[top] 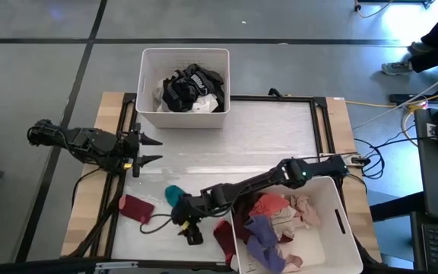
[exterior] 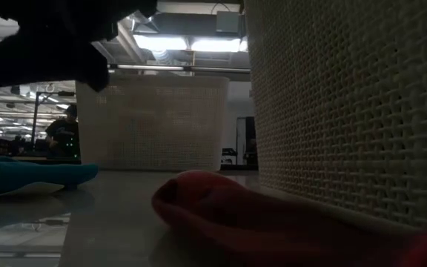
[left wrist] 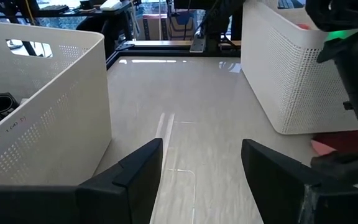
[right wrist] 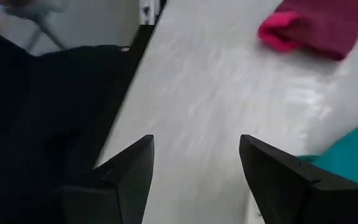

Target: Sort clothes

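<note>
Teal garment (top: 173, 194) beside right gripper (top: 186, 233)

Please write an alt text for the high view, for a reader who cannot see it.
From above, the right gripper hovers open over the table beside a teal garment and a maroon garment. The left gripper waits open near a white bin of dark clothes.
</note>
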Available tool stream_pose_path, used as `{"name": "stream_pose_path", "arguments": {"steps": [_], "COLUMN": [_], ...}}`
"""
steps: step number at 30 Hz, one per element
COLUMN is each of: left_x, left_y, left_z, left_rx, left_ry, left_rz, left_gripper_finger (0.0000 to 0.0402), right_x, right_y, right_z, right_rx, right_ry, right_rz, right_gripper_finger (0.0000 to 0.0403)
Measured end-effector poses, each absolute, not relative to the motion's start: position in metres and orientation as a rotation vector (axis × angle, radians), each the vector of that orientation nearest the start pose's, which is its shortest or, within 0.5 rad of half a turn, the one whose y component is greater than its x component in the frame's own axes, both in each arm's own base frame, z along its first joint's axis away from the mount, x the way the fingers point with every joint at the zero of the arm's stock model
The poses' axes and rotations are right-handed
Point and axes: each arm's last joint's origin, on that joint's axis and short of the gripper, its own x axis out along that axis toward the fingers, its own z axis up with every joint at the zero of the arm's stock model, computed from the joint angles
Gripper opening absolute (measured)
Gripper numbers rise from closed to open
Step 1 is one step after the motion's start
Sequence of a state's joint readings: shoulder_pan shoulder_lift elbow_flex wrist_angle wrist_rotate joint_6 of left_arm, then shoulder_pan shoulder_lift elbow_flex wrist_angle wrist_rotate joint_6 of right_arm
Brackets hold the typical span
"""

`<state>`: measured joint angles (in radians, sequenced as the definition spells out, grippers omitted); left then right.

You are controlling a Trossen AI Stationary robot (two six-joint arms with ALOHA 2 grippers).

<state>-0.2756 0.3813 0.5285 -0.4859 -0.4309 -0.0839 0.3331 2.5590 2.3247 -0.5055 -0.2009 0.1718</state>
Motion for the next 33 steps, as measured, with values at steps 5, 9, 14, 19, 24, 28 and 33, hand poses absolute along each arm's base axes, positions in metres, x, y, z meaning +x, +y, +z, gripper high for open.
{"name": "stream_pose_path", "arguments": {"steps": [5,9,14,19,24,28,33], "left_x": [0.097,0.097,0.097,0.097,0.097,0.097,0.097], "left_y": [-0.015,-0.015,-0.015,-0.015,-0.015,-0.015,-0.015], "left_z": [0.266,0.266,0.266,0.266,0.266,0.266,0.266], "left_rx": [0.029,0.03,0.03,0.032,0.032,0.037,0.036], "left_ry": [0.311,0.311,0.311,0.311,0.311,0.312,0.312], "left_rz": [0.168,0.168,0.168,0.167,0.167,0.166,0.167], "left_gripper_finger": [0.021,0.021,0.021,0.021,0.021,0.021,0.021], "right_x": [0.517,0.504,0.488,0.48,0.473,0.471,0.473], "right_y": [0.188,0.186,0.187,0.19,0.192,0.192,0.192], "right_z": [0.169,0.161,0.155,0.153,0.147,0.141,0.14], "right_rx": [0.163,0.178,0.1,-0.027,-0.143,-0.2,-0.199], "right_ry": [1.011,1.176,1.321,1.357,1.389,1.393,1.371], "right_rz": [0.477,0.493,0.531,0.604,0.623,0.6,0.596], "right_gripper_finger": [0.0237,0.0237,0.0237,0.0237,0.0237,0.0233,0.0169]}}
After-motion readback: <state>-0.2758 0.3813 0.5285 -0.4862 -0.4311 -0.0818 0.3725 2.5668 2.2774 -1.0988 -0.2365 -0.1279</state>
